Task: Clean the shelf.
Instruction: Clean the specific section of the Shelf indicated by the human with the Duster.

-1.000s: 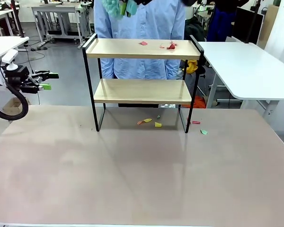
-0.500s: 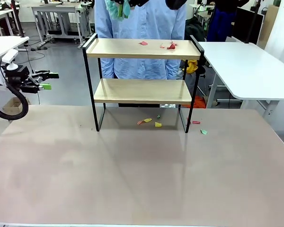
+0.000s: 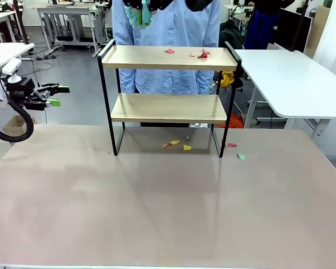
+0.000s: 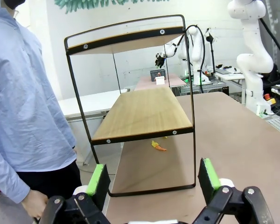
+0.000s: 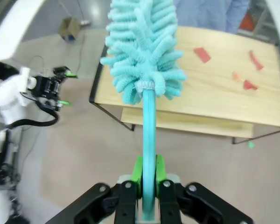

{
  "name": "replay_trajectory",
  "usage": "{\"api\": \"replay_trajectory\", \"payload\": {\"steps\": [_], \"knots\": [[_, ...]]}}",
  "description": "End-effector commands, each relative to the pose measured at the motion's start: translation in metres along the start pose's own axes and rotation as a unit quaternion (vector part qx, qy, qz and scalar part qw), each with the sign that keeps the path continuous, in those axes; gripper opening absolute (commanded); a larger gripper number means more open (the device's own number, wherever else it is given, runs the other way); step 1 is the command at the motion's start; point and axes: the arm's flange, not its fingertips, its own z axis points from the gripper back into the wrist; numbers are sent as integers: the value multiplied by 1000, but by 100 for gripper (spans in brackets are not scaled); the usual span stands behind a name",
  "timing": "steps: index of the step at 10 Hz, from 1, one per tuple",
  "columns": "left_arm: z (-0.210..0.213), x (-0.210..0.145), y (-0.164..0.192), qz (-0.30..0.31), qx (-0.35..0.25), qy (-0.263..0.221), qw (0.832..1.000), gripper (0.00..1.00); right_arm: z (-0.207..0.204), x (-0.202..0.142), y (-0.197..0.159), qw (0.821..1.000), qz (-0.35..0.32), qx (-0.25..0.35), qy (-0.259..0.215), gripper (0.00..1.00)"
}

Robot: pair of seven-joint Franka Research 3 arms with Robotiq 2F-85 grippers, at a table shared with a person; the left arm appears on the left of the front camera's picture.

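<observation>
The shelf stands mid-table, two light boards in a black frame. Red paper scraps lie on its top board. High above it, my right gripper is shut on the handle of a teal fluffy duster, whose head hangs over the top board's left part. The duster peeks in at the top edge of the front view. My left gripper hovers off the table's left side, open and holding nothing. Its green pads face the shelf's end.
A person in a light blue shirt stands right behind the shelf. Coloured paper scraps lie on the table under the shelf, with others by its right leg. A white side table stands at the right.
The duster head at the top of the front view has shifted slightly and shows less. The left arm and the shelf have not moved.
</observation>
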Motion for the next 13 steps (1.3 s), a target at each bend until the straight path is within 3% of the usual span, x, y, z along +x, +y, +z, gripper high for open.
{"api": "replay_trajectory", "payload": {"steps": [1,6,12,13], "knots": [[0,3,-2,-4,-3,3,1000,100,3,24,47,999,-36,-19,19,13],[0,3,-2,-4,-3,3,1000,100,-36,25,74,996,-77,-18,35,13],[0,3,-2,-4,-3,3,1000,100,-77,-15,70,994,-74,17,79,13],[0,3,-2,-4,-3,3,1000,100,-73,-4,73,995,-71,-11,74,13]]}}
